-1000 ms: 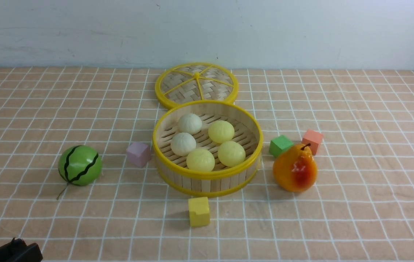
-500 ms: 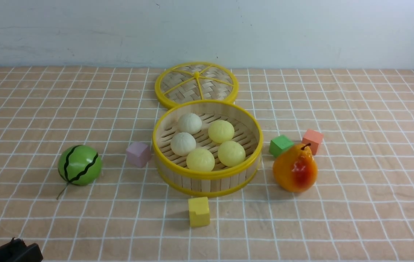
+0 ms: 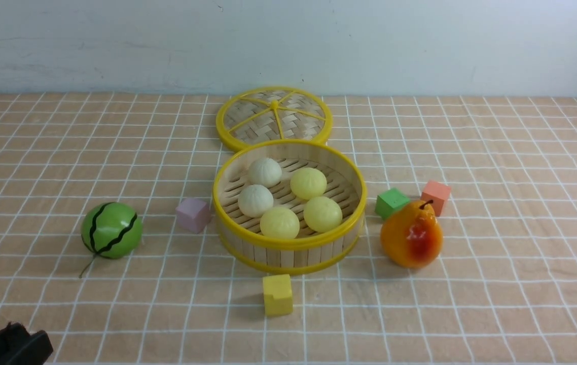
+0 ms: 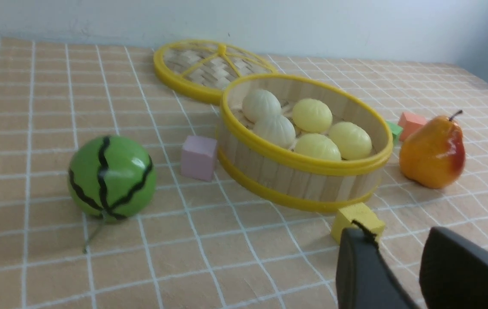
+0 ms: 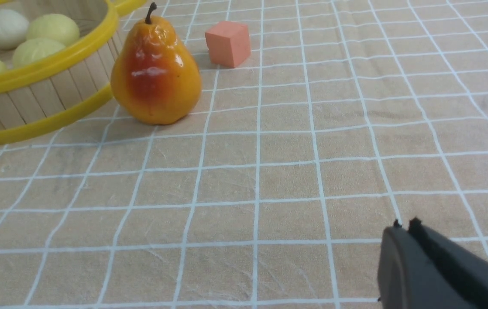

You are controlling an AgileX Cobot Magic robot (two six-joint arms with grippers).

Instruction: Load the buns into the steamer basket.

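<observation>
Five buns (image 4: 312,128) inside steamer basket (image 4: 304,169), watermelon ball (image 4: 112,177) well apart, left gripper (image 4: 398,240) parted, empty

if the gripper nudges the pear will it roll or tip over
The pear stands upright on a broad base with a narrower top, so a high nudge would probably tip it. Once down, its rounded body would likely roll in a curve. Its glossy skin looks slippery to grip.

Both of my arms drawn back, nothing held.

My left black two-fingered claw (image 4: 402,262) hangs well above the desk with a clear gap between its fingers, empty; the front view catches only its dark tip at the near left corner. My right black claw (image 5: 405,227) has its fingertips pressed together, empty.
</observation>
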